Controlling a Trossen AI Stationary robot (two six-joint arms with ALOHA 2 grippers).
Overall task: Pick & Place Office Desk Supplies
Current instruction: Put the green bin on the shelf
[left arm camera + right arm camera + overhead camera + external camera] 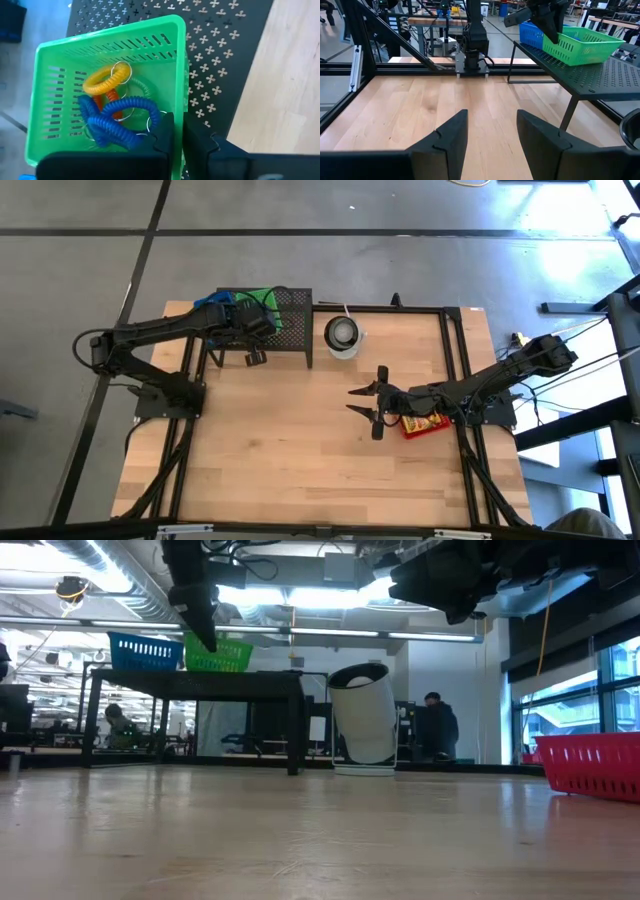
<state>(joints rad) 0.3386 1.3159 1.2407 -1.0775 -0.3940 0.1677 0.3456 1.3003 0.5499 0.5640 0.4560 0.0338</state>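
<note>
Bright ceiling strip lights (pixel 300 595) glare across the low view, washing out the near table (pixel 300 840), which sits blurred. Daylight flares at the high view's floor (pixel 560 210).

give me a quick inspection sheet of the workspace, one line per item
surface: wooden table, mostly bare.
job's things: yellow, blue and orange coil loops lie in the green basket on the black perforated rack; a blue basket stands beside it.
clutter: white cup by the rack; red basket under the right arm.
grippers: left gripper closed on the green basket's rim; right gripper open above the table, empty.
cables: lines run along the right arm.
surroundings: workshop, a person beyond the table.
</note>
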